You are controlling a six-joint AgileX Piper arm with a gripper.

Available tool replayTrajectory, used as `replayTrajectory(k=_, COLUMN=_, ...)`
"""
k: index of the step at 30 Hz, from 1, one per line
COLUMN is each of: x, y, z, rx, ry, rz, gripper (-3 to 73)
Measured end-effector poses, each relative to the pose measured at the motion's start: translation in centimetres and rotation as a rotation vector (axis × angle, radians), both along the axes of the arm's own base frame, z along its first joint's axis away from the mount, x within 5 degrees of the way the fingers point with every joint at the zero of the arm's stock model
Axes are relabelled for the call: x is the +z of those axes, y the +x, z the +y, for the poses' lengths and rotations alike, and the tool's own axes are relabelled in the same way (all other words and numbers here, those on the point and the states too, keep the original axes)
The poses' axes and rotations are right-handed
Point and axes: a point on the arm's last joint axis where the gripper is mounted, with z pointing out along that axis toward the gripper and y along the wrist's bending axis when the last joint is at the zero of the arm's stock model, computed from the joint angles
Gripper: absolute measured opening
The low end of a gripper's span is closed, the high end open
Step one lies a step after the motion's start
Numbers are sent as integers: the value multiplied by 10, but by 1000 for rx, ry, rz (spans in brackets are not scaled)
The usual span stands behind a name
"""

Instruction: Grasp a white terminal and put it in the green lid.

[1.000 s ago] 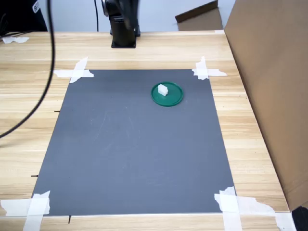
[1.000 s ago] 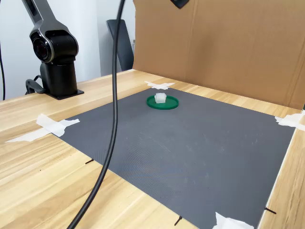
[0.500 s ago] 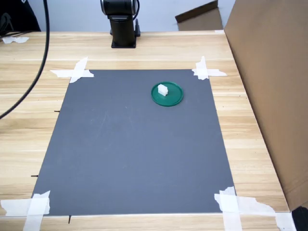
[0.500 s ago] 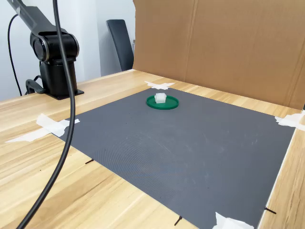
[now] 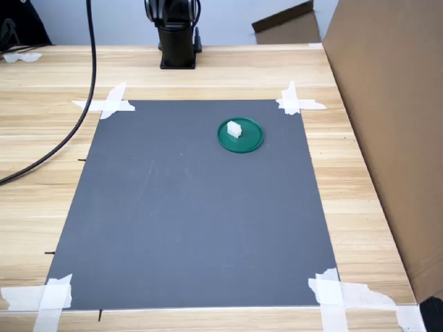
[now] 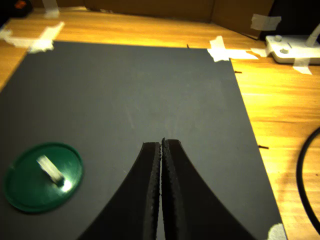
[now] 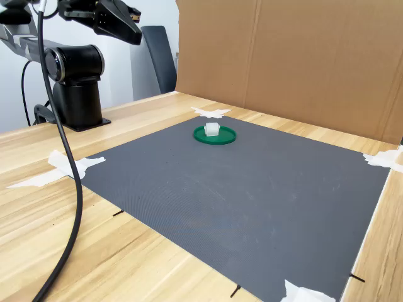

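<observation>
Terminal [image 5: 234, 128] sits inside the lid [image 5: 241, 136], in both exterior views; lid rests flat on the grey mat [image 5: 194, 207], toward the first exterior view's far right, near that corner's tape [image 5: 296, 102]. Wrist view confirms: terminal [image 6: 50, 169] lies on the lid's floor [image 6: 27, 187], within the rim, slightly blurred.

Hand [image 6: 161, 144] is pressed together, fingers [image 6: 150, 200] meeting along their full inner edge, nothing between them. In the wrist view it hangs above bare mat [image 6: 130, 90], apart from the lid. In the second exterior view the hand [image 7: 129, 28] is raised high at the second exterior view's far left, above the arm base [image 7: 72, 88], well apart from the lid [image 7: 215, 136].

Mat is taped at its corners to the wood bench [image 5: 360, 180]. A black cable [image 5: 76, 124] hangs across the first exterior view's left side. Cardboard panel [image 5: 394, 117] stands along the first exterior view's right edge of the bench.
</observation>
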Motion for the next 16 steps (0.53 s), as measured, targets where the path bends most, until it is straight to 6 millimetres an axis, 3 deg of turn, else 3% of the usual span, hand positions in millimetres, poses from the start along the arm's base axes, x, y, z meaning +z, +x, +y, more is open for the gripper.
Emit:
replayTrajectory(k=2, x=-24, y=-4, z=-3, rx=-11, ry=-93, rz=-6, gripper=-26)
replayTrajectory(k=6, x=-52, y=-1, z=-3, rx=1, ry=-139, rz=92, gripper=-26)
replayTrajectory(k=13, x=-73, y=1, z=-5, rx=3, ry=-185, rz=157, gripper=-26)
replayTrajectory(k=16, x=-74, y=2, z=-5, rx=3, ry=-191, rz=141, gripper=-26)
